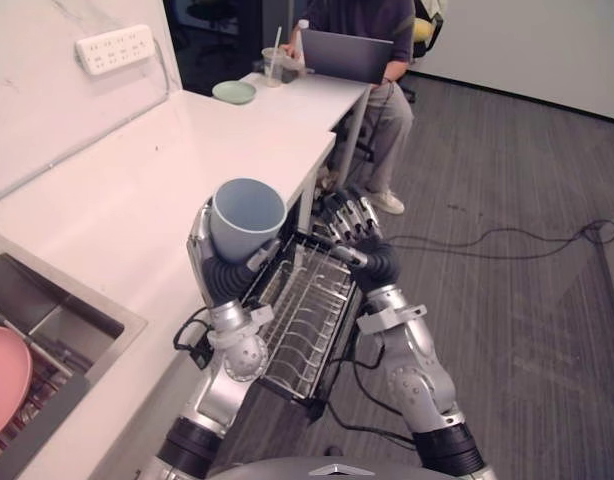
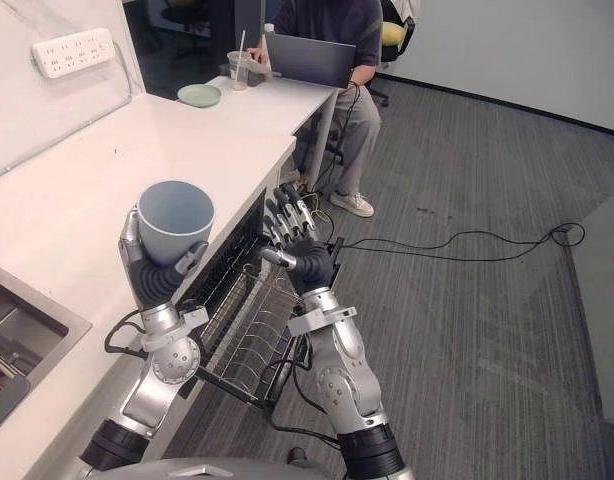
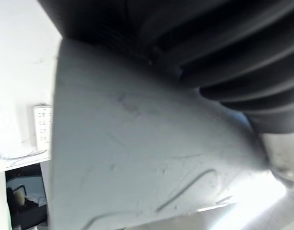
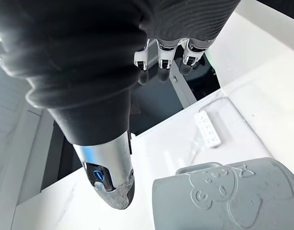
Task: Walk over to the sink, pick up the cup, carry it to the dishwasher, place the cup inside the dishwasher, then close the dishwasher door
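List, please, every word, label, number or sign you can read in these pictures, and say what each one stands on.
No text can be read in any view.
Cup, held in the left hand: a raised cartoon figure in relief, no letters.
Power strip on the wall: markings too small to read.
Laptop lid: no legible mark.

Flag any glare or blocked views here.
Left wrist view: cup close against the lens, white glare beyond it. Right wrist view: dark right hand against a bright wall. Eye views: even light, cup plain in the left hand.
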Robot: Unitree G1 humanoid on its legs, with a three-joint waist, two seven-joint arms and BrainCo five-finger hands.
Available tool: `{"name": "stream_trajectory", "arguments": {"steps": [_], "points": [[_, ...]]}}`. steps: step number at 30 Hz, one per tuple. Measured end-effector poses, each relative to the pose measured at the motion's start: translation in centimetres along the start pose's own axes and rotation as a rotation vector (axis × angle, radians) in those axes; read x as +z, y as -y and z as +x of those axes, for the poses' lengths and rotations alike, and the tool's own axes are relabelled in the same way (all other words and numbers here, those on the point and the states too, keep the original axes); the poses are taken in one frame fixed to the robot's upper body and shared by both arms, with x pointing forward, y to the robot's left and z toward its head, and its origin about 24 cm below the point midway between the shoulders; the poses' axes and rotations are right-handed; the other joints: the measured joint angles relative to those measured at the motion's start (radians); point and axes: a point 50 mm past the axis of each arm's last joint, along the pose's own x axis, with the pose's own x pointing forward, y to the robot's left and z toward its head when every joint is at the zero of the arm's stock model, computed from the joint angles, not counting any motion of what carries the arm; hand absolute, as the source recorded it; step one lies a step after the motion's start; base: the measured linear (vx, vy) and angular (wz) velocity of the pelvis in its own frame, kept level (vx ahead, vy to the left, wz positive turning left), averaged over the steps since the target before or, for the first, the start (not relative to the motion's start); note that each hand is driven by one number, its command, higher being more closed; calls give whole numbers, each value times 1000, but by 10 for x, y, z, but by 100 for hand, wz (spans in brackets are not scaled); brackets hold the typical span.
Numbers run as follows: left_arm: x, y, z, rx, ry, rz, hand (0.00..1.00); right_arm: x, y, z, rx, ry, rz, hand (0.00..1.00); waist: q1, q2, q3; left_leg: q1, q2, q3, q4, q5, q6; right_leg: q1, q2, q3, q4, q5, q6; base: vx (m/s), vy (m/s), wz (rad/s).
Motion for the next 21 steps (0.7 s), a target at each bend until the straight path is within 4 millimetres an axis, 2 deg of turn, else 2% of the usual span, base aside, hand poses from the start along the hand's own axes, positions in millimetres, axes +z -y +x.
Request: {"name": "stream_trajectory", "arguments": {"steps": [10, 21], "points": [[5, 8, -6, -39, 99, 80, 100, -7, -13, 10, 45, -40, 19, 0, 0, -5, 0, 17, -1, -5, -57, 38, -7, -8, 2, -14, -1, 2, 0, -19, -7, 1], [-5, 15, -16, -134, 88, 121, 100, -17, -30, 16, 123, -101, 39, 0, 4, -7, -2, 31, -3, -11, -75, 53, -6, 0, 2, -19, -1, 4, -2, -13, -5, 1]]}}
